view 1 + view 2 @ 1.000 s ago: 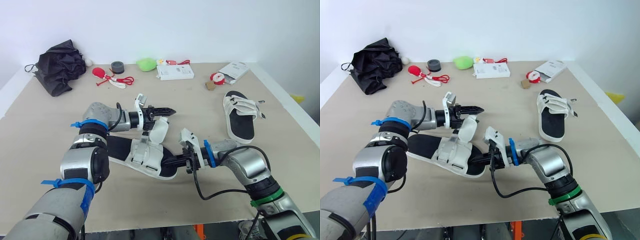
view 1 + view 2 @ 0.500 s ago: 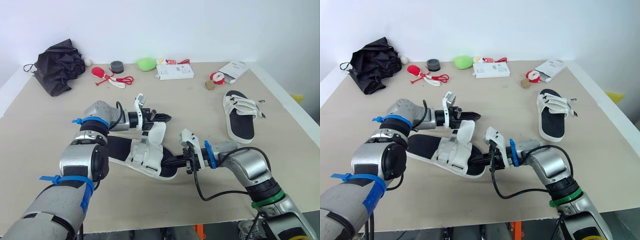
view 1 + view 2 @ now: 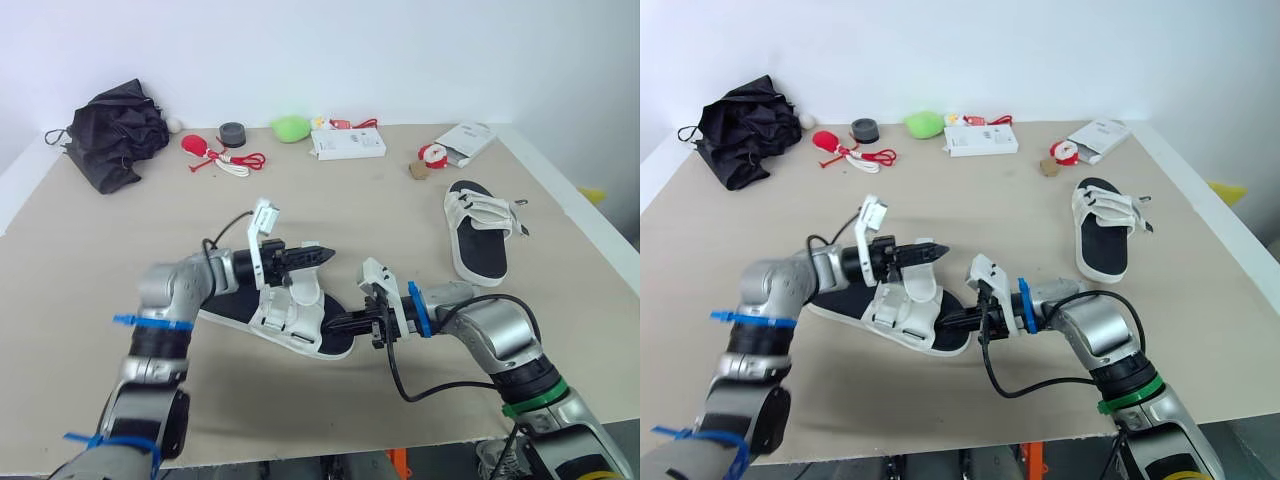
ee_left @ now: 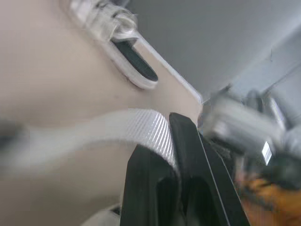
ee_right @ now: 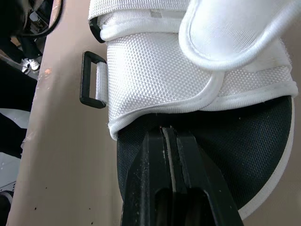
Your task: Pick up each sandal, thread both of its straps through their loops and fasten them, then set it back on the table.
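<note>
The left gripper (image 3: 322, 254) pinched the strap (image 4: 117, 129) above the sandal (image 3: 285, 312), the right gripper (image 3: 332, 324) rested shut on its insole, heel partly hidden.

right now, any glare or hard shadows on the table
Left eye view: even light, no glare on the table; the far sandal casts only a faint shadow. Right wrist view: the top strap of the near sandal nearly washes out.
</note>
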Controlling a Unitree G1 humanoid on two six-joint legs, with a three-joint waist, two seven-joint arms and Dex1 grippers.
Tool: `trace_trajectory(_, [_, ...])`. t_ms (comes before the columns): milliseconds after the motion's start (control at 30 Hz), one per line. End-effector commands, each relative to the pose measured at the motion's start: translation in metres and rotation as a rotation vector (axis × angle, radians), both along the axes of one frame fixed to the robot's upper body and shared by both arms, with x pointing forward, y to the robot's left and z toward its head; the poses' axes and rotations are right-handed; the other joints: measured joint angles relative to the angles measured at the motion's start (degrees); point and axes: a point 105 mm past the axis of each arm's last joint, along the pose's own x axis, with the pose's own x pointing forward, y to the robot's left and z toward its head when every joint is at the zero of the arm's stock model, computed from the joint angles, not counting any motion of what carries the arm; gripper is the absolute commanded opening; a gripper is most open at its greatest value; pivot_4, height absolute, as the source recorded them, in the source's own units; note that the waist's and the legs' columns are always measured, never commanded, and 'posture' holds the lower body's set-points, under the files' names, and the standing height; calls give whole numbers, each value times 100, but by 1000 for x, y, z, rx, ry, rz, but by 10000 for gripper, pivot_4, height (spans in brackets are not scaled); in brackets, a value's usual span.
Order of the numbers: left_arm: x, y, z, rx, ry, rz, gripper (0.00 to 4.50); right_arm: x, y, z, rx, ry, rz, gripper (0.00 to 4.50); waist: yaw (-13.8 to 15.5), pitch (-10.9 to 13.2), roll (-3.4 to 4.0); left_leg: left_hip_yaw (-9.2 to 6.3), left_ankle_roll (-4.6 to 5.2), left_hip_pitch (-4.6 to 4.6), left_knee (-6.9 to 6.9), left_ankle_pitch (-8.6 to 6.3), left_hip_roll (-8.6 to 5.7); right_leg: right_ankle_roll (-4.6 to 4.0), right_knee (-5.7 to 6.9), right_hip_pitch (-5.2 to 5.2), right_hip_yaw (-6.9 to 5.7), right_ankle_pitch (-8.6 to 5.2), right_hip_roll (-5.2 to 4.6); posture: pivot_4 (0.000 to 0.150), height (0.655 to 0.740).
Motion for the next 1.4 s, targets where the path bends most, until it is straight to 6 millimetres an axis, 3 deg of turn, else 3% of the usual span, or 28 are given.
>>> trace_trajectory(33, [-5,-1,17,32,-337,4,205,-1,-11,-16,-58,51,-35,0,49,0,0,0,5,3,1,3,-1,0,-3,4,-1,3,0,1500,7400])
trace_trajectory(200, [-7,3,19,111,-811,12,205,-3,-11,-17,-60,59,-23,0,118,-1,1,8,19,-3,1,4,1,-9,-23,3,3,9,4,1500,7400])
trace_trajectory(467, [-54,14,-7,186,-1407,-407,205,-5,-8,-18,-61,64,-6,0,113,-5,7,14,45,-16,1,-15,12,-6,-34,-5,2,12,19,1500,7400])
trace_trajectory(633, [-73,19,-11,166,-1752,-490,205,-5,-6,-19,-63,64,5,0,118,-9,15,16,47,-16,1,-18,20,-5,-38,-5,6,11,26,1500,7400])
trace_trajectory(900, [-74,30,-26,204,-1884,-552,205,-2,-4,-18,-60,60,18,0,123,-9,15,15,54,-35,20,-23,4,16,-39,-9,-2,14,21,1500,7400])
trace_trajectory(1033, [-60,35,-38,329,-1868,-613,205,1,-1,-17,-58,55,29,0,125,-9,15,15,57,-34,33,-21,7,28,-38,-7,-3,22,23,1500,7400])
trace_trajectory(1200, [-39,33,-37,442,-1855,-654,205,3,0,-16,-54,51,34,0,124,-10,17,16,62,-34,44,-17,15,31,-37,-6,-6,28,31,1500,7400])
trace_trajectory(1333, [-21,37,-48,641,-1796,-827,205,3,-1,-17,-57,51,32,0,119,-10,16,17,62,-38,45,-17,15,29,-35,-9,-5,27,35,1500,7400])
trace_trajectory(1400, [-22,35,-49,651,-1811,-874,205,4,-1,-17,-57,50,31,0,115,-12,18,21,62,-37,44,-18,15,29,-35,-11,-4,28,39,1500,7400])
